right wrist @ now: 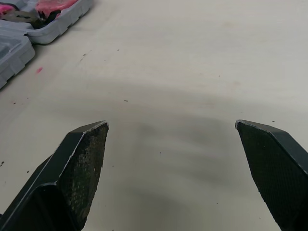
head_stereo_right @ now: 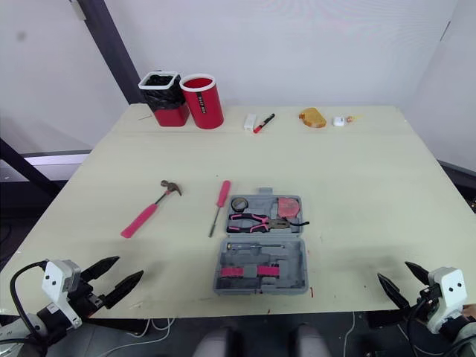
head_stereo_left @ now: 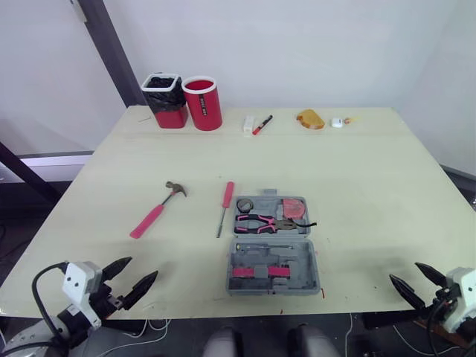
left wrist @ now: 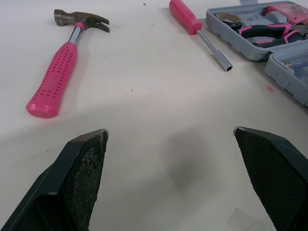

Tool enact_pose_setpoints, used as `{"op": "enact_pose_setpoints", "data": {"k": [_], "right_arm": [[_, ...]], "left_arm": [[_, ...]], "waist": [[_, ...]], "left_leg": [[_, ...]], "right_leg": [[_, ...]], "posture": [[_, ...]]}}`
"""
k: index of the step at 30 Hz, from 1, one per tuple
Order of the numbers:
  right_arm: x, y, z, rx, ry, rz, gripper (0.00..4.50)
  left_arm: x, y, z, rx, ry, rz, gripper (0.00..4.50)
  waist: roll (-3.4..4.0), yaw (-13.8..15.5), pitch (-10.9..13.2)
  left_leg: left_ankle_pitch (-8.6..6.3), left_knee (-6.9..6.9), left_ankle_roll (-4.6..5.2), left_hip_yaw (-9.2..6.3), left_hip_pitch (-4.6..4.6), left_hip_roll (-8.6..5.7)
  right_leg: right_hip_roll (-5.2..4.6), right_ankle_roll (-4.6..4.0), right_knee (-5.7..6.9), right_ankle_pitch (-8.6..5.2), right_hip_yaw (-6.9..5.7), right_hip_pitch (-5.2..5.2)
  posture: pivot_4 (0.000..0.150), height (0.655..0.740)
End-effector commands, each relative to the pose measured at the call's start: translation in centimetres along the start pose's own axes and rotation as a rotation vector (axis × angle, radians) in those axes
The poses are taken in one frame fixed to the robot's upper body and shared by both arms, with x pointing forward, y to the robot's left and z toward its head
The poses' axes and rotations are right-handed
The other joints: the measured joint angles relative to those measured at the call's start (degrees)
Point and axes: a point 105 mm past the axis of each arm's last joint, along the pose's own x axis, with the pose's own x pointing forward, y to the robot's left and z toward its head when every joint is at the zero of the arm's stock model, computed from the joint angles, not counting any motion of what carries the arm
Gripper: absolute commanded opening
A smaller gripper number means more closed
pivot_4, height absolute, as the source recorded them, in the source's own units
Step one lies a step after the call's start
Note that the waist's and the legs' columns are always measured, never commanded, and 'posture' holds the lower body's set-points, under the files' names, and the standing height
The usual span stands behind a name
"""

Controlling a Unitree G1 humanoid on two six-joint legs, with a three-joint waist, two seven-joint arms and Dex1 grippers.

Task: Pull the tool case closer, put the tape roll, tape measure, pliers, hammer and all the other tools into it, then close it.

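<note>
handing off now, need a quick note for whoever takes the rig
Left gripper open, empty, at the near edge of the table; right gripper the same.
Case open near the front edge, between them.
Done: tape roll, pliers and tape measure lie in the case.
Left: hammer and screwdriver on the table, left of the case; then close it.

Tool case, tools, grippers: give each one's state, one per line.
tool case: open, lying flat.
pliers: shut, in the case.
tape roll: in the case.
hammer: lying on the table, outside the case.
screwdriver: on the table, beside the case.
left gripper: open, empty.
right gripper: open, empty.
</note>
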Motion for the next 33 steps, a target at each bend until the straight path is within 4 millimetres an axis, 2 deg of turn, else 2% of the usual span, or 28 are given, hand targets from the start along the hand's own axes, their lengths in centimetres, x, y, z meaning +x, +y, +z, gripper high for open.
{"op": "enact_pose_setpoints", "data": {"k": [1, 7, 15, 18, 23, 30, 33], "right_arm": [[0.4, 0.8, 1.7, -0.019, -0.049, 0.088, 4.45], [1.7, 3.2, 3.0, -0.106, -0.042, 0.255, 4.45], [3.7, 7.3, 6.9, -0.157, -0.119, 0.49, 4.45], [4.6, 9.6, 8.8, -0.178, -0.17, 0.605, 4.45], [6.0, 11.6, 11.3, -0.221, -0.237, 0.691, 4.45], [7.2, 13.2, 13.7, -0.258, -0.295, 0.733, 4.45], [7.5, 13.7, 14.5, -0.266, -0.308, 0.741, 4.45]], "left_arm": [[0.1, 0.4, 1.4, 0.035, -0.036, 0.014, 4.5], [1.1, 0.5, 2.1, 0.054, -0.039, -0.007, 4.5], [3.6, 1.7, 3.1, 0.085, -0.039, 0.015, 4.5], [5.2, 3.3, 4.1, 0.08, -0.057, 0.07, 4.5], [7.7, 6.3, 5.0, 0.075, -0.007, 0.157, 4.5], [10.9, 8.6, 6.3, 0.051, 0.044, 0.194, 4.5], [12.2, 8.9, 6.3, 0.019, 0.077, 0.182, 4.5]], "waist": [[0.0, 0.0, 0.0], [0.0, 0.0, 0.0], [-0.01, 0.1, 0.0], [-0.01, 0.1, 0.0], [-0.11, 0.3, 0.0], [-0.15, 0.2, 0.0], [-0.17, 0.3, 0.0]], "left_leg": [[0.0, 0.0, 0.0, 0.0, 0.0, 0.0], [0.0, 0.0, 0.0, 0.0, 0.0, 0.0], [0.0, 0.01, 0.0, -0.03, -0.01, -0.01], [0.0, 0.0, 0.0, -0.07, -0.04, -0.01], [0.0, 0.05, 0.0, -0.15, 0.0, -0.02], [0.0, 0.03, 0.0, -0.2, -0.1, -0.04], [0.0, 0.07, 0.0, -0.31, -0.22, -0.05]], "right_leg": [[0.0, 0.0, 0.0, 0.0, 0.01, 0.0], [0.01, 0.0, 0.01, 0.01, -0.01, 0.0], [0.02, 0.19, 0.01, 0.14, -0.03, 0.03], [0.03, 0.21, 0.01, 0.15, -0.07, 0.02], [0.05, 0.21, 0.02, 0.17, -0.15, 0.13], [0.04, 0.22, -0.09, 0.17, -0.21, 0.13], [0.06, 0.22, -0.05, 0.17, -0.31, 0.06]], "posture": [[0.15, 0.74], [0.15, 0.74], [0.15, 0.74], [0.15, 0.74], [0.15, 0.74], [0.15, 0.74], [0.15, 0.74]]}}
